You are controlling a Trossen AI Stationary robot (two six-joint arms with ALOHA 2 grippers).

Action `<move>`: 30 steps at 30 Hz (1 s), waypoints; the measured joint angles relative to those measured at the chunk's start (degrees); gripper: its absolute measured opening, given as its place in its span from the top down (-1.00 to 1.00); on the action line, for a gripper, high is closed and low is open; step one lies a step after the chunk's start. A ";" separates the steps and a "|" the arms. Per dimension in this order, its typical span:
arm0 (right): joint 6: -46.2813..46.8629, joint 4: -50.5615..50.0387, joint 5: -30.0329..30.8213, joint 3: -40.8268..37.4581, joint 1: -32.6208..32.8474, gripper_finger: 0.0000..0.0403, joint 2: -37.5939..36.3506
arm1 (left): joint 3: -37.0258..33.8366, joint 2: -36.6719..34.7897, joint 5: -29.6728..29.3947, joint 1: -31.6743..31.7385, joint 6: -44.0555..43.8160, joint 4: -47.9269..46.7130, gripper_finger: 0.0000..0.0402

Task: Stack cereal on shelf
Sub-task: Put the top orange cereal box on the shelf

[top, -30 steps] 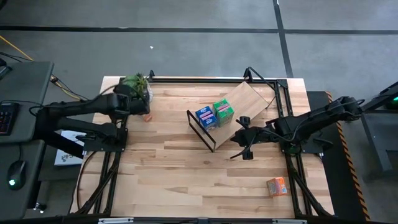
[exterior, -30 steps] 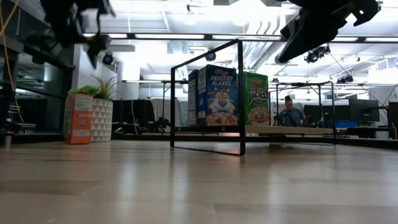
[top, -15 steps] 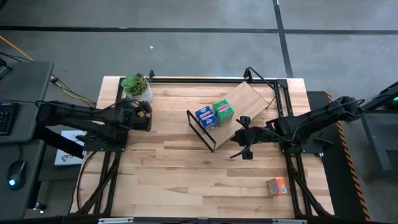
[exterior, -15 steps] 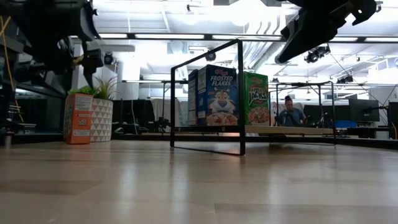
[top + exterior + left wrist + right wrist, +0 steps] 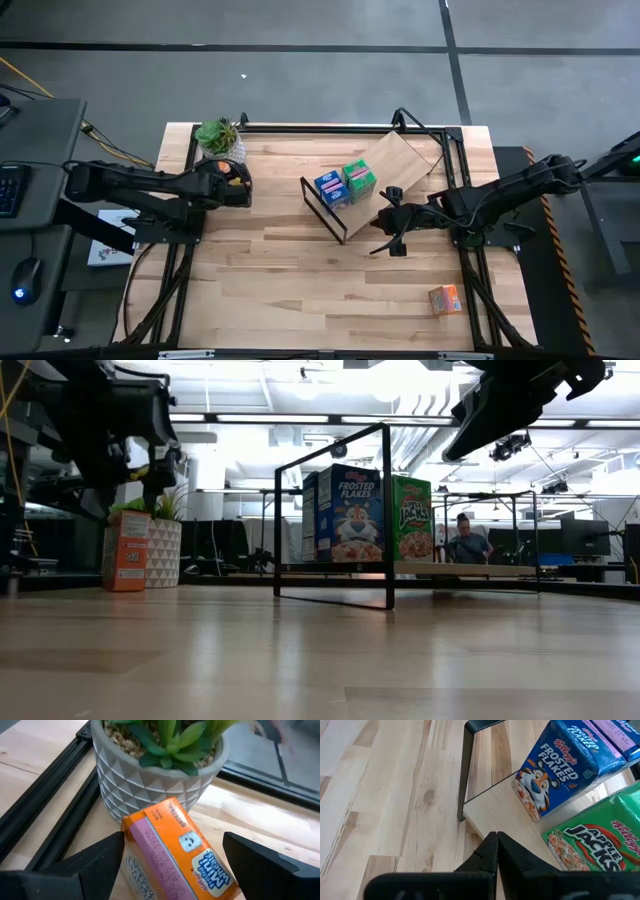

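Left end effector (image 5: 170, 862): spread wide, its two dark fingers standing either side of the orange cereal box (image 5: 172, 852) without touching it; nothing gripped.
Step in hand: the approach to a pick, judging by that straddle.
Next move: probably lower and square up to the box, then close across its narrow sides, keeping clear of the pot.
Orange cereal box: printed cardboard, rectangular, upright on the counter (image 5: 290, 270), just beside the potted plant (image 5: 160, 760).
Potted plant: grey faceted pot, gritty fill, stiff green leaves.
Right end effector (image 5: 496, 851): clenched on nothing, hovering by the shelf (image 5: 400, 165).
Shelf: pale smooth wood panels in a thin black frame; it carries two blue cereal boxes, one behind the other, and a green cereal box (image 5: 359, 178) beside them, all upright.
Second orange box (image 5: 445, 298): near the counter's front right corner, well apart.
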 joint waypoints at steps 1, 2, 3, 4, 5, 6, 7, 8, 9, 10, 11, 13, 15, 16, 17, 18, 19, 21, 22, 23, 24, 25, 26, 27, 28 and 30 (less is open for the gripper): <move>0.00 -0.02 0.00 0.00 0.00 1.00 0.00 | 0.00 0.44 0.18 0.12 0.21 0.28 -0.65; 0.00 0.00 0.00 0.00 -0.01 1.00 0.00 | 0.00 0.84 0.18 0.26 0.25 0.56 -0.65; 0.00 -0.02 0.00 0.00 -0.01 1.00 0.00 | 0.00 1.19 0.28 0.38 0.25 0.77 -0.65; 0.00 -0.03 0.00 0.00 0.00 1.00 0.00 | 0.00 1.51 0.37 0.40 0.21 0.84 -0.65; 0.00 -0.02 0.00 0.00 0.00 1.00 0.00 | 0.00 1.83 0.41 0.39 0.23 0.93 -0.65; 0.00 -0.02 0.00 0.00 -0.01 1.00 0.00 | 0.00 2.10 0.63 0.38 0.25 0.96 -0.65; 0.00 -0.04 0.00 0.00 0.00 1.00 0.00 | 0.00 2.31 0.81 0.38 0.42 0.95 -0.65; 0.00 -0.04 0.00 0.00 0.00 1.00 0.00 | 0.05 2.56 0.92 0.38 0.66 0.96 -0.65; 0.00 -0.04 0.00 0.00 0.00 1.00 0.00 | 0.06 2.83 1.59 0.38 0.88 0.94 -0.65; 0.00 -0.04 0.00 0.00 0.00 1.00 0.00 | -0.02 3.14 2.31 0.38 0.93 0.77 -0.64; 0.00 -0.04 0.00 0.00 0.00 1.00 0.00 | -0.04 3.30 2.47 0.36 0.91 0.63 -0.64; 0.00 -0.04 0.00 0.00 0.00 1.00 0.00 | 0.00 3.61 2.63 0.34 0.93 0.86 -0.63; 0.00 -0.04 0.00 0.00 -0.02 1.00 0.00 | -0.02 3.76 3.37 0.34 1.84 0.78 -0.60; 0.00 -0.04 0.00 0.00 0.00 1.00 0.00 | -0.02 3.74 3.40 0.34 2.26 0.81 -0.58; 0.00 -0.04 0.00 0.00 0.00 1.00 0.00 | 0.00 3.74 3.62 0.34 2.38 0.85 -0.54; 0.00 -0.04 0.00 0.00 -0.01 1.00 0.00 | 0.00 3.74 3.76 0.34 2.39 0.77 -0.50; 0.00 -0.04 0.00 0.00 0.00 1.00 0.00 | 0.00 3.74 3.76 0.34 2.39 0.81 -0.46; 0.00 -0.04 0.00 0.00 0.00 1.00 0.00 | 0.00 3.74 3.76 0.34 2.39 0.80 -0.35; -0.01 -0.02 0.00 0.00 -0.01 1.00 0.00 | 0.00 3.74 3.76 0.34 2.40 0.81 -0.30; -0.02 0.00 0.00 0.00 0.00 1.00 0.00 | 0.00 3.74 3.76 0.34 2.55 0.83 -0.24; -0.02 0.00 0.00 0.00 0.00 1.00 0.00 | 0.00 3.72 3.77 0.34 2.80 0.83 -0.18; -0.01 0.00 0.00 0.00 -0.01 1.00 0.00 | 0.00 3.72 3.81 0.32 2.93 0.82 -0.13; 0.00 0.00 0.00 0.00 0.00 1.00 0.00 | 0.00 3.67 4.06 0.29 3.34 0.83 -0.08; -0.01 0.02 0.00 0.00 0.00 1.00 0.00 | 0.04 3.50 4.34 0.29 3.90 0.83 -0.03; 0.00 0.04 0.00 0.00 -0.02 1.00 0.00 | 0.30 3.32 4.65 0.24 4.52 0.69 0.01; -0.02 0.06 0.00 0.00 0.00 1.00 0.00 | 1.27 2.91 4.73 -0.40 6.70 0.79 0.08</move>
